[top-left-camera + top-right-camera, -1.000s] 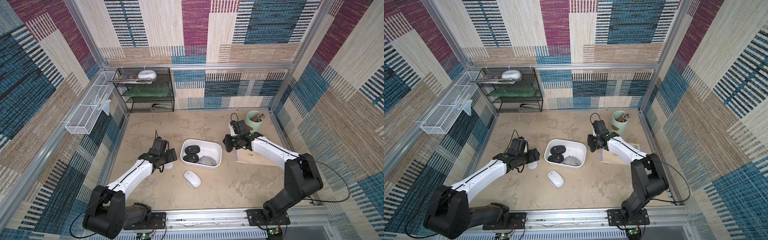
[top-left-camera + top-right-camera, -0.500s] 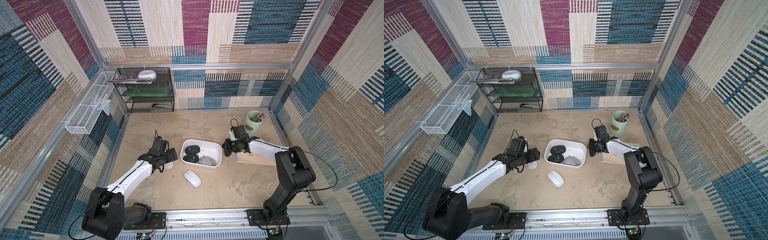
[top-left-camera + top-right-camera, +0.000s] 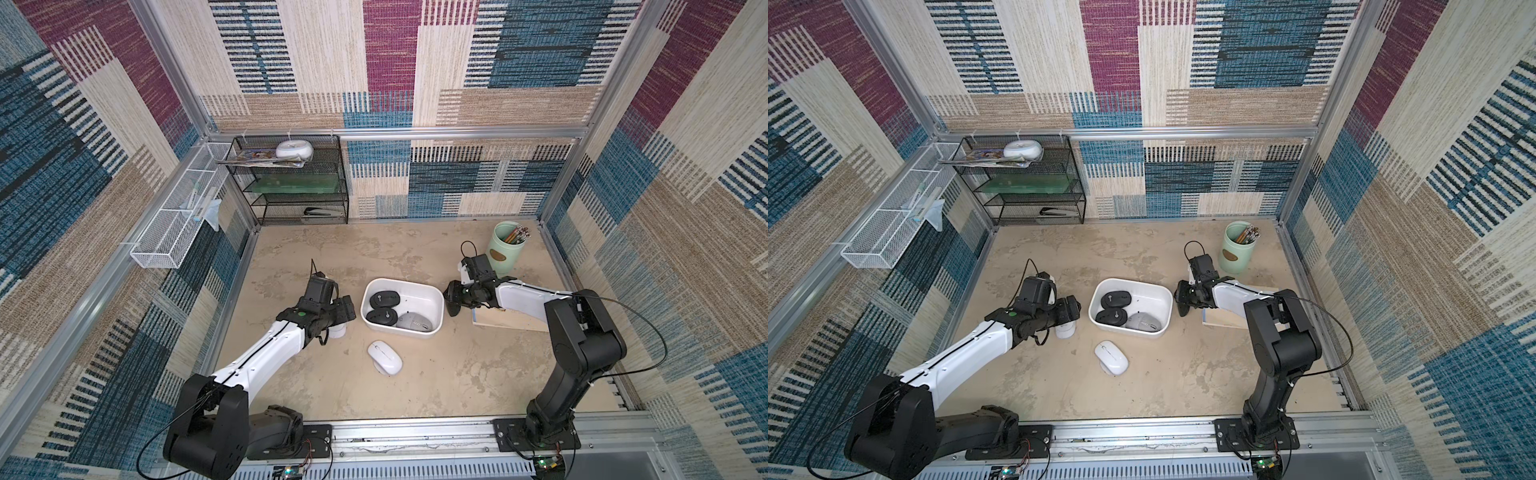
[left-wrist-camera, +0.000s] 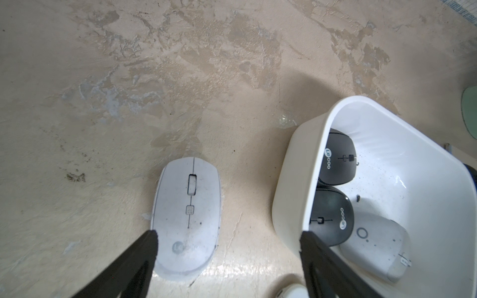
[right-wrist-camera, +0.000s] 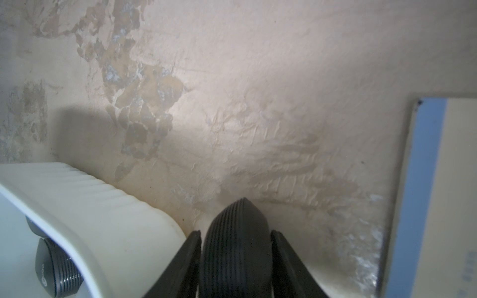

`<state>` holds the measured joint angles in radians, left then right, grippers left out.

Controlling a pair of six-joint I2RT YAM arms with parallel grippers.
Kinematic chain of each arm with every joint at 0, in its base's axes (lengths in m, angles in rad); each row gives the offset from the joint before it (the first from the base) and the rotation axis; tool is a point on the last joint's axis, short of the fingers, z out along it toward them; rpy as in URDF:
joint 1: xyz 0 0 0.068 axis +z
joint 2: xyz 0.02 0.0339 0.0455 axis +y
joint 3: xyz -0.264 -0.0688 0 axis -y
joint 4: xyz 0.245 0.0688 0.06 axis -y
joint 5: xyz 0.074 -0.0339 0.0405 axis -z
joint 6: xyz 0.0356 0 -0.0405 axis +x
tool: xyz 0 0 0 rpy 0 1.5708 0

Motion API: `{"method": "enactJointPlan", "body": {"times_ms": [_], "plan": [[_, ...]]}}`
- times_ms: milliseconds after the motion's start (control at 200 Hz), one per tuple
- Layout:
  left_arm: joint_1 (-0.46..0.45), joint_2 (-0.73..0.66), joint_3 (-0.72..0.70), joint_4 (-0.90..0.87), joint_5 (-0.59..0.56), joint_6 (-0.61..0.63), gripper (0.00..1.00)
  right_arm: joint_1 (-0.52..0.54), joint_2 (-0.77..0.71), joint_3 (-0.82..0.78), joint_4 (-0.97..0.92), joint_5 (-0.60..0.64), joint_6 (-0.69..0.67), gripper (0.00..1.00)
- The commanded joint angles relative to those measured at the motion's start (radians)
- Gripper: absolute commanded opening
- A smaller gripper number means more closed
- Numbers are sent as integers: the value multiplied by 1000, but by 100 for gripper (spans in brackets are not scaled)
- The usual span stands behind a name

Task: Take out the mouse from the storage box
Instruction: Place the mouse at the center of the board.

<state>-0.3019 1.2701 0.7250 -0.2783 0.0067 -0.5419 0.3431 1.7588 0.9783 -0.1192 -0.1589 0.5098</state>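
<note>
The white storage box (image 3: 436,299) (image 3: 1165,297) sits mid-table and holds two black mice (image 3: 384,299) and a grey one (image 3: 413,322). Just right of the box, my right gripper (image 3: 451,300) (image 5: 235,233) is low over the table. A black ribbed mouse (image 5: 236,245) (image 3: 452,311) stands on edge between its fingers, with thin slivers of gap on both sides. My left gripper (image 3: 344,309) (image 4: 228,238) hangs open left of the box (image 4: 291,180), over a white mouse (image 4: 187,216) lying on the table. A second white mouse (image 3: 384,357) lies in front of the box.
A mint-green pencil cup (image 3: 507,249) stands behind the right gripper, and a flat tan notebook (image 3: 511,320) lies under the right forearm. A black wire shelf (image 3: 291,183) fills the back left corner. A white mesh basket (image 3: 178,224) hangs on the left wall.
My right gripper has sunk a little toward the table beside the box with the black mouse, its elbow swinging forward, and its fingers have eased apart. The left arm has not moved.
</note>
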Motion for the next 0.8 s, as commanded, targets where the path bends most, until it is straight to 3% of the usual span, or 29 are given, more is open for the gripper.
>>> {"method": "enactJointPlan", "body": {"times_ms": [0,306,511,636,791], "plan": [[-1,-11,-4,13,9,5,90,-1,-19,-4,-2,39,-6,58],[-36,-51,38,-45,-7,-21,90,-1,-96,-10,-75,166,-27,71],[-215,19,197,-116,-39,31,90,0,-162,-27,-89,186,-48,78],[-298,115,309,-164,-21,117,90,9,-205,-51,-77,171,-59,79],[-390,256,451,-261,6,121,88,43,-231,-65,-69,131,-80,80]]}}
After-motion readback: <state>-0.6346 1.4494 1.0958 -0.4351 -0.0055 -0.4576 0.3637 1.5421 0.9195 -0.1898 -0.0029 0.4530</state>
